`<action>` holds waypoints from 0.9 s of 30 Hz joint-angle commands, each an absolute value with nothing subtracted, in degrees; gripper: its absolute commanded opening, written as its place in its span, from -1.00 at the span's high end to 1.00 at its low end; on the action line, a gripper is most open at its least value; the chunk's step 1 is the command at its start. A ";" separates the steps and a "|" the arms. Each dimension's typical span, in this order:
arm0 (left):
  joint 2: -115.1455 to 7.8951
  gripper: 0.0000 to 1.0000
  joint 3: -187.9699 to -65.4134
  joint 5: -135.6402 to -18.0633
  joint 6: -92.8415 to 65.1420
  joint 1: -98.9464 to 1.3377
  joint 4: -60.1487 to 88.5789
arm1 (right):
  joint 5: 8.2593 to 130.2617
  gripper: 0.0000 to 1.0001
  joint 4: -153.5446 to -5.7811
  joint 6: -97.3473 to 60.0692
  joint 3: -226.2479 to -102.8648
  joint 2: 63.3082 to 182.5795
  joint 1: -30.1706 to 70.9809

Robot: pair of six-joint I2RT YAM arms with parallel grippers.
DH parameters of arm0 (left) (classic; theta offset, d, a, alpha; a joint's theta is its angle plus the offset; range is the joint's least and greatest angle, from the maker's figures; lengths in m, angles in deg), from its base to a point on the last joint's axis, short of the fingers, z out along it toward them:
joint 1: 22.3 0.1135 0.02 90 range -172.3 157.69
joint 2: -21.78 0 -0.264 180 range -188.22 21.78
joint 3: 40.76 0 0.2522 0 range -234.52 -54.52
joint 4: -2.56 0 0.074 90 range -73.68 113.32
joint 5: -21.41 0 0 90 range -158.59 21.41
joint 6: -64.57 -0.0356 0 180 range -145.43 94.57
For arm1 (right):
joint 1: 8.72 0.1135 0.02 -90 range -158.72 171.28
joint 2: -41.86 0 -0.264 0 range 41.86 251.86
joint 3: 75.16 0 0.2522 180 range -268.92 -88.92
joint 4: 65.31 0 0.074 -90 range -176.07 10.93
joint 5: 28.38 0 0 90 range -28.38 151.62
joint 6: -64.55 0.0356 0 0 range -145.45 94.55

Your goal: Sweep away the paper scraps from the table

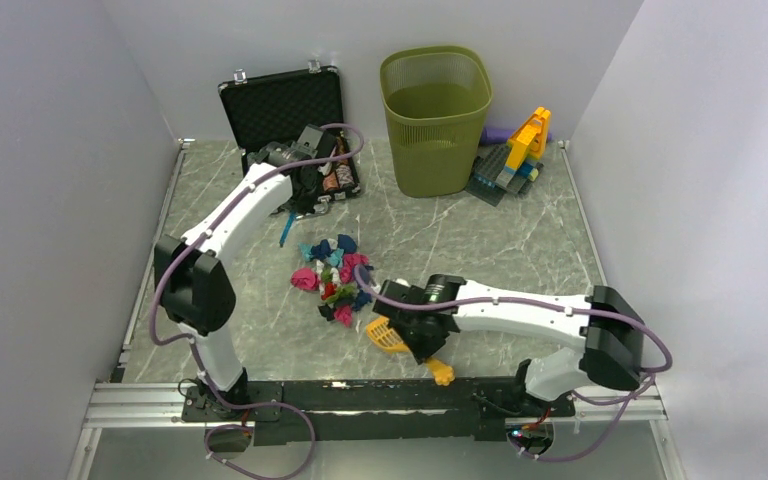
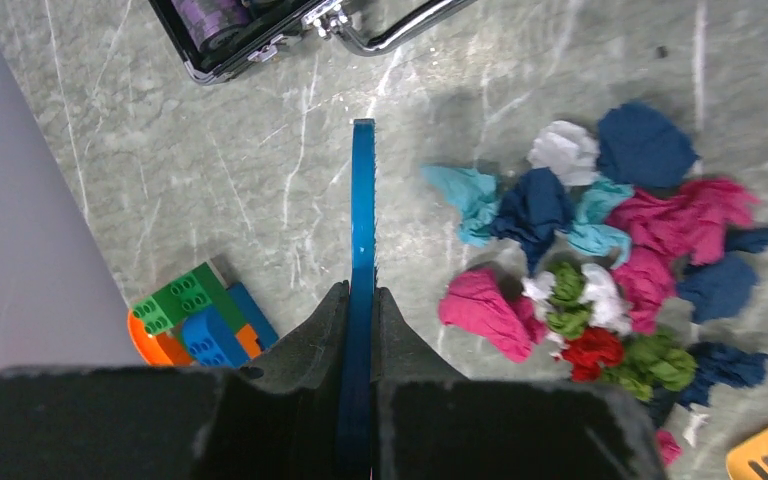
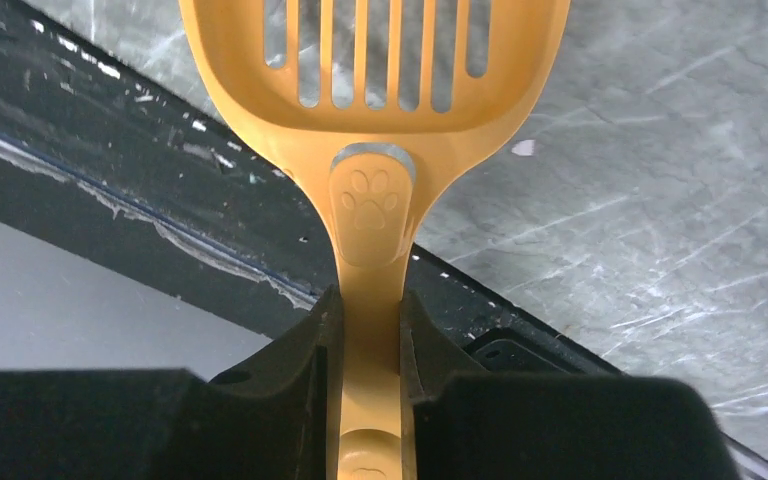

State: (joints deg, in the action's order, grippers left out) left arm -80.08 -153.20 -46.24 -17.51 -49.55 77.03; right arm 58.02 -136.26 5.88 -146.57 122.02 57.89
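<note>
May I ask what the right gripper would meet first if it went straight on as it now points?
Probably the marble table: the right gripper points almost straight down at it, though depth is unclear.

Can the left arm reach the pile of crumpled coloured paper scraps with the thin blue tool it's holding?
Probably yes. The left gripper is shut on the thin blue tool, and only bare grey-green marble table lies between it and the crumpled coloured paper scraps.

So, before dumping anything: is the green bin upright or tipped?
Upright: the green bin stands on its base on the table, open mouth facing up.
</note>
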 commanded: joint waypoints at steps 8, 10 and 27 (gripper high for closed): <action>-89.79 1.00 -158.36 -55.68 -24.73 -47.13 79.81 | 61.09 1.00 -137.51 -3.55 -155.30 132.50 60.10; -91.26 1.00 -158.92 -59.25 -24.77 -47.22 80.42 | 61.31 1.00 -136.62 -4.99 -156.63 134.47 60.04; -92.56 1.00 -155.33 -77.81 -27.71 -48.96 79.14 | 64.40 1.00 -132.87 -11.00 -162.46 142.96 53.16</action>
